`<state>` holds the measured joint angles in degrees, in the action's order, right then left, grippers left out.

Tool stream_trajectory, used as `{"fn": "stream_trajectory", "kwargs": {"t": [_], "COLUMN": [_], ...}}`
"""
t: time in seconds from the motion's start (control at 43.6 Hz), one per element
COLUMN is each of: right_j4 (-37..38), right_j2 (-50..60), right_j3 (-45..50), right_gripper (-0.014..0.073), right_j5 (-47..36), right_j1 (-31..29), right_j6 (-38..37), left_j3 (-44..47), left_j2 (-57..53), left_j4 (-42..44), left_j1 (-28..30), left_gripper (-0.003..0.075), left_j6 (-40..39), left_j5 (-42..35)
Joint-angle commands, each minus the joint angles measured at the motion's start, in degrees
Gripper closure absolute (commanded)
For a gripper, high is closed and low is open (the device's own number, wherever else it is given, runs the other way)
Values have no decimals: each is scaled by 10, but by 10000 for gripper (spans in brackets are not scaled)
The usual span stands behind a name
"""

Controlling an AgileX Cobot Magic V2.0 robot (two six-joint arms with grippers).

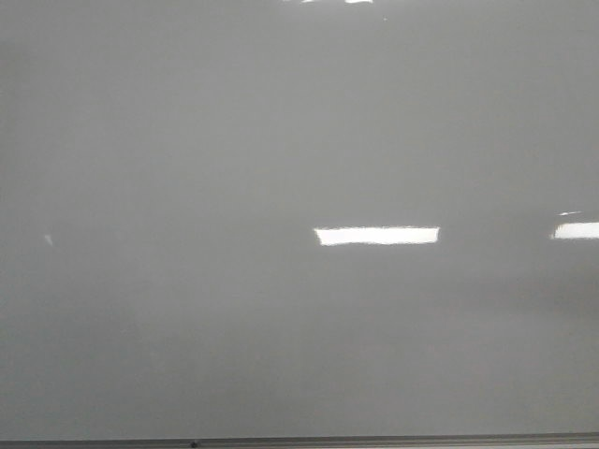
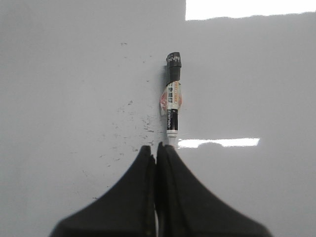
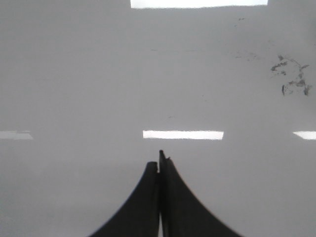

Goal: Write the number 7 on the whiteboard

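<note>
The whiteboard [image 1: 281, 140] fills the front view, pale grey and glossy, with its thin metal edge [image 1: 299, 441] at the bottom. No black digit 7 shows in any view. Neither gripper shows in the front view. In the left wrist view my left gripper [image 2: 157, 148] is shut on the white end of a marker [image 2: 173, 98], whose black end points away over the board [image 2: 59, 74]. I cannot tell whether that end touches the board. In the right wrist view my right gripper [image 3: 159, 160] is shut and empty over the board [image 3: 74, 74].
Faint black specks and smudges [image 2: 133, 128] lie on the board beside the marker. A darker smudge patch [image 3: 291, 79] shows in the right wrist view. Bright rectangular light reflections [image 1: 376, 236] lie on the board.
</note>
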<state>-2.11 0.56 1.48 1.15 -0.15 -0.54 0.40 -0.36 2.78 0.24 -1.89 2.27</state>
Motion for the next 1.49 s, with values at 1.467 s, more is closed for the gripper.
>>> {"fn": "stream_trajectory", "kwargs": {"t": [1.467], "right_j4": [0], "right_j2": [-164], "right_j3": [-348], "right_gripper": [661], "right_j5": [151], "right_j1": [0], "right_j6": [5], "left_j3": [-386], "left_j2": [148], "left_j4": [-5], "left_j1": [0], "left_gripper": [741], "left_j6": [-4], "left_j5": [172]}}
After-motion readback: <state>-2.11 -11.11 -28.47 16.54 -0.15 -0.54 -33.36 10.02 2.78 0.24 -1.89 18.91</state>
